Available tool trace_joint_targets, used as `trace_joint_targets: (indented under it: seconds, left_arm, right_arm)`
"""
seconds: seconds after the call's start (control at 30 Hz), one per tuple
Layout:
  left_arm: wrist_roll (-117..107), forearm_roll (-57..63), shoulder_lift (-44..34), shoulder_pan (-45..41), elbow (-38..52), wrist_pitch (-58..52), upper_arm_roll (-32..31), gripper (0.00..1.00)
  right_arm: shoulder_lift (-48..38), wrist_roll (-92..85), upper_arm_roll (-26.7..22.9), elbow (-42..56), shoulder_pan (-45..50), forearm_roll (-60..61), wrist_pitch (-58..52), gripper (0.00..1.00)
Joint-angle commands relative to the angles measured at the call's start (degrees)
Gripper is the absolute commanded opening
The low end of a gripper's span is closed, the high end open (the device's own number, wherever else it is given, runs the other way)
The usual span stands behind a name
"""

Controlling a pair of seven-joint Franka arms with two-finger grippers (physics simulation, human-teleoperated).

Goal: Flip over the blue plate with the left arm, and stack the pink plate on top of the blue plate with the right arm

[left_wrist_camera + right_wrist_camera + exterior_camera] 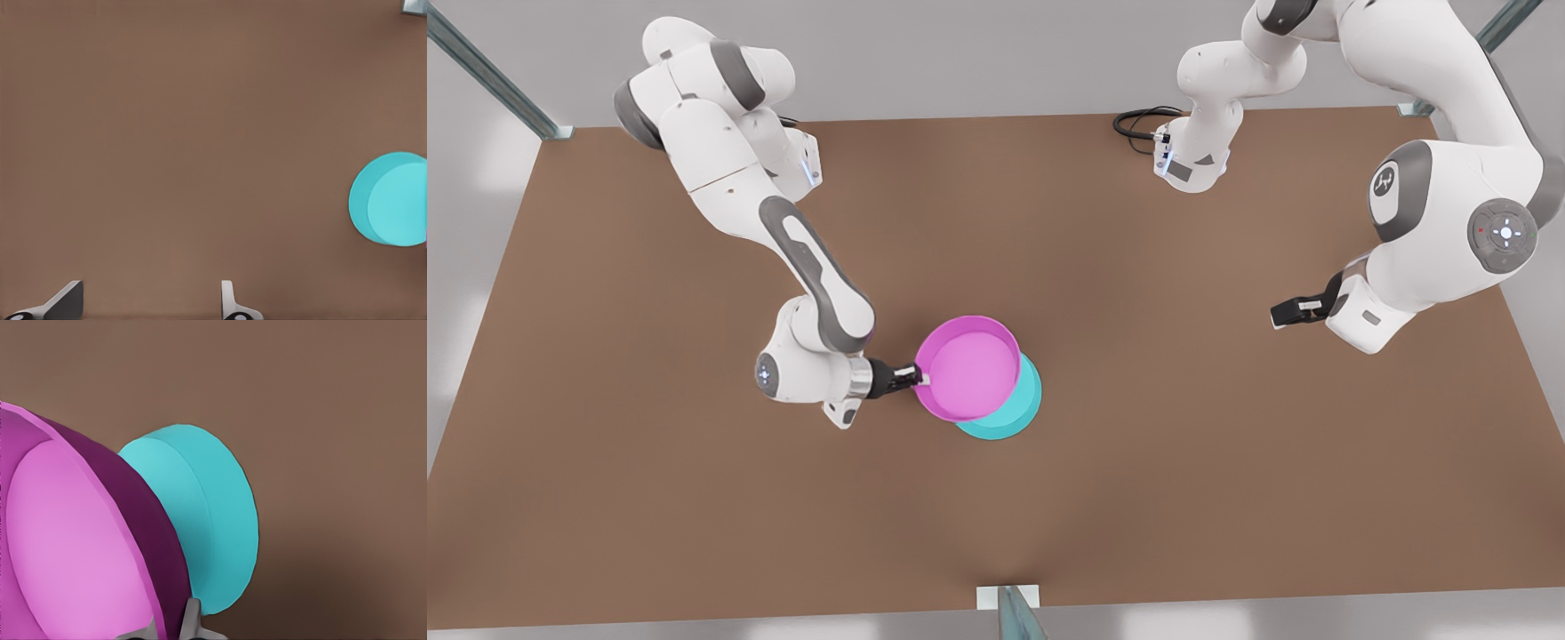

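The blue plate [1009, 414] [393, 200] [213, 520] lies bottom up on the brown table [1227, 462], near its middle. The pink plate [969, 366] [67, 547] is held open side up just above it, overlapping it and offset toward the front view's left and the far side. My right gripper [918, 377] [170, 630] is shut on the pink plate's rim on the front view's left side. My left gripper [1285, 313] [150, 307] waits open and empty above bare table at the front view's right, well away from both plates.
The two arm bases stand at the table's far edge, with a black cable loop [1138, 124] beside one of them. Metal frame posts [1009, 613] stand at the near edge and the far corners. Bare table surrounds the plates.
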Motion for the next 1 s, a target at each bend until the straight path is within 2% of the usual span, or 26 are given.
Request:
trace_joint_targets:
  seconds: [0.0, 0.33, 0.37, 0.4, 0.53, 0.6, 0.63, 0.67, 0.7, 0.73, 0.77, 0.83, 0.9, 0.93, 0.97]
  left_arm:
    - [2.28, -0.08, -0.07, 0.02, 0.03, -0.11, -0.02, 1.00]
    - [1.93, -0.35, 0.72, 0.20, -0.06, -0.11, 0.42, 1.00]
    - [1.58, -0.26, 0.89, 0.02, -0.06, -0.03, 0.42, 1.00]
    - [0.96, -0.35, 0.81, 0.11, -0.06, -0.03, 0.42, 1.00]
    - [1.14, -0.35, 0.98, 0.20, -0.06, -0.03, 0.50, 1.00]
    - [1.14, -0.35, 0.98, 0.20, 0.03, -0.03, 0.50, 1.00]
    - [1.14, -0.35, 0.98, 0.20, -0.06, 0.06, 0.50, 1.00]
    - [1.14, -0.35, 0.98, 0.20, -0.06, 0.06, 0.50, 1.00]
    - [1.14, -0.35, 0.98, 0.20, -0.06, 0.06, 0.50, 1.00]
    - [1.14, -0.35, 0.98, 0.20, -0.06, 0.06, 0.50, 1.00]
    - [1.14, -0.35, 0.98, 0.20, -0.06, 0.06, 0.50, 1.00]
    - [1.14, -0.35, 1.07, 0.20, 0.03, 0.06, 0.50, 1.00]
    - [1.14, -0.43, 1.16, 0.20, -0.06, 0.15, 0.50, 1.00]
    - [1.14, -0.43, 1.16, 0.28, -0.06, 0.15, 0.50, 1.00]
    - [1.14, -0.43, 1.25, 0.20, 0.03, 0.15, 0.50, 1.00]
  right_arm:
    - [1.58, 15.02, -0.05, 1.12, 1.06, 0.26, 4.61, 0.21]
    - [4.92, 18.09, -0.14, 3.93, 4.67, -0.09, 7.69, 0.21]
    - [4.92, 18.09, -0.14, 3.93, 4.67, -0.18, 7.69, 0.42]
    - [4.92, 18.09, -0.14, 3.93, 4.58, -0.18, 7.69, 1.00]
    - [3.87, 17.74, -0.05, 4.11, 4.14, -0.44, 6.90, 1.00]
    - [-0.87, 17.74, -0.23, 3.32, 2.39, -0.62, 1.82, 1.00]
    - [-4.39, 17.92, -3.29, 2.97, 2.29, -1.14, -3.19, 1.00]
    - [-7.56, 18.27, -9.89, 3.49, 4.31, -5.53, -13.64, 1.00]
    - [-9.32, 20.12, -14.46, 7.61, 3.88, -14.22, -26.56, 1.00]
    - [-7.66, 20.03, -15.35, 17.63, 2.30, -24.16, -39.57, 1.00]
    - [-6.60, 19.59, -15.35, 24.48, -0.86, -29.16, -46.52, 1.00]
    - [-6.95, 14.85, -15.44, 35.29, -1.92, -42.52, -52.07, 1.00]
    - [-9.32, 13.79, -15.09, 45.06, -1.57, -52.12, -65.25, 1.00]
    - [-16.08, 13.17, -14.73, 43.32, -1.92, -53.35, -66.31, 1.00]
    - [-22.67, 13.26, -14.73, 36.02, -1.84, -54.41, -64.82, 1.00]
